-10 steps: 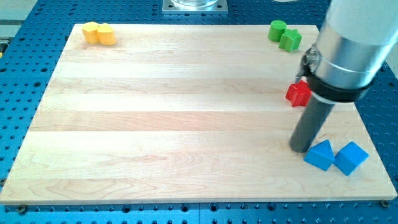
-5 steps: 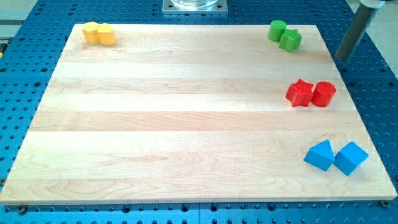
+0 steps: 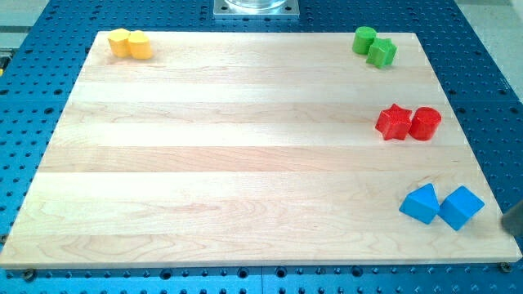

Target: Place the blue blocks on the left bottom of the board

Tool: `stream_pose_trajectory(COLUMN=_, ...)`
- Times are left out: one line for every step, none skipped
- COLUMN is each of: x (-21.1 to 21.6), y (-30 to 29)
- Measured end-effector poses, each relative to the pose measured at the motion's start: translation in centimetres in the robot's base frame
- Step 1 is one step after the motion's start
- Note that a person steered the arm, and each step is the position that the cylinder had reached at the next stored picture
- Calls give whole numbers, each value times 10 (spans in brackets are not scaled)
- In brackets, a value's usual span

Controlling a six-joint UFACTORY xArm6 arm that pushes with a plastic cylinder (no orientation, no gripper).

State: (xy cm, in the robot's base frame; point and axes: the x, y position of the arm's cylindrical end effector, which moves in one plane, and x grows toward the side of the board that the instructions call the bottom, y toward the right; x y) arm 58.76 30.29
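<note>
Two blue blocks sit together at the view's bottom right of the wooden board (image 3: 245, 163): a blue triangular block (image 3: 422, 203) and, touching its right side, a blue cube (image 3: 461, 207). A dark piece of my rod shows at the view's right edge, and my tip (image 3: 507, 227) is just right of the blue cube, off the board's edge and apart from the cube.
A red star (image 3: 393, 122) and a red cylinder (image 3: 425, 123) sit side by side at the right. Two green blocks (image 3: 374, 46) are at the top right. Two yellow blocks (image 3: 130, 43) are at the top left.
The rod left the spot beside the blue triangular block, swung to the top right, and now shows at the right edge beside the blue cube. No block has moved.
</note>
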Motion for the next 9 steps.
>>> stream_pose_trajectory(x=-19, y=-26)
stream_pose_trajectory(x=-25, y=-78)
stream_pose_trajectory(x=-26, y=-125)
stream_pose_trajectory(x=-12, y=-84)
stream_pose_trajectory(x=11, y=-114)
stream_pose_trajectory(x=-23, y=-156)
stream_pose_trajectory(x=-47, y=-184)
stream_pose_trajectory(x=-52, y=-265)
stream_pose_trajectory(x=-38, y=-337)
